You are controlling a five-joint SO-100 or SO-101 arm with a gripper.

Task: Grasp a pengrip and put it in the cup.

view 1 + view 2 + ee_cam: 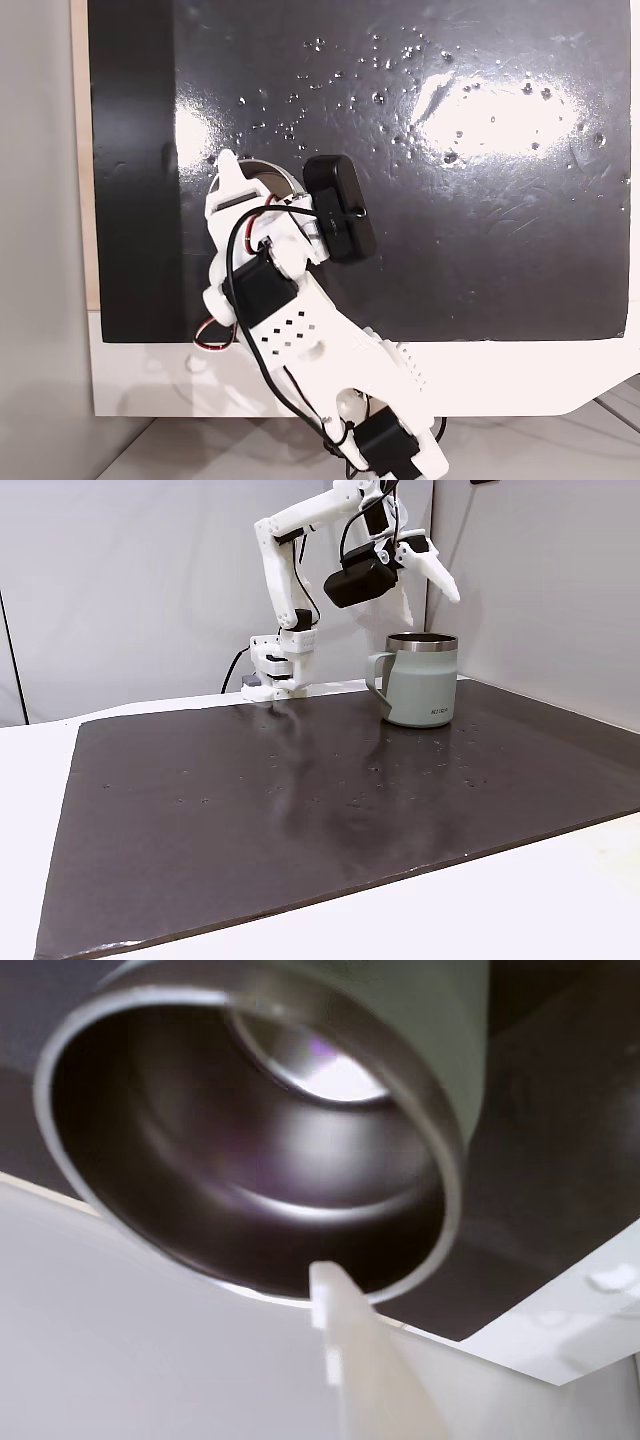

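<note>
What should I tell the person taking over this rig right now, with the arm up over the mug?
Hand: raised just above the cup's mouth, fingers spread; nothing visible between them.
Cup: upright on the dark mat, near the arm's base, handle turned toward the base in a fixed view. The wrist view looks into it at a slant.
Pengrip: I cannot pick it out on the mat. A faint purplish patch near the cup's bottom is too blurred to call.
Done: apparently the drop, judging from the open hand over the cup, but unconfirmed.
Left: check inside the cup, then pull the arm back.
</note>
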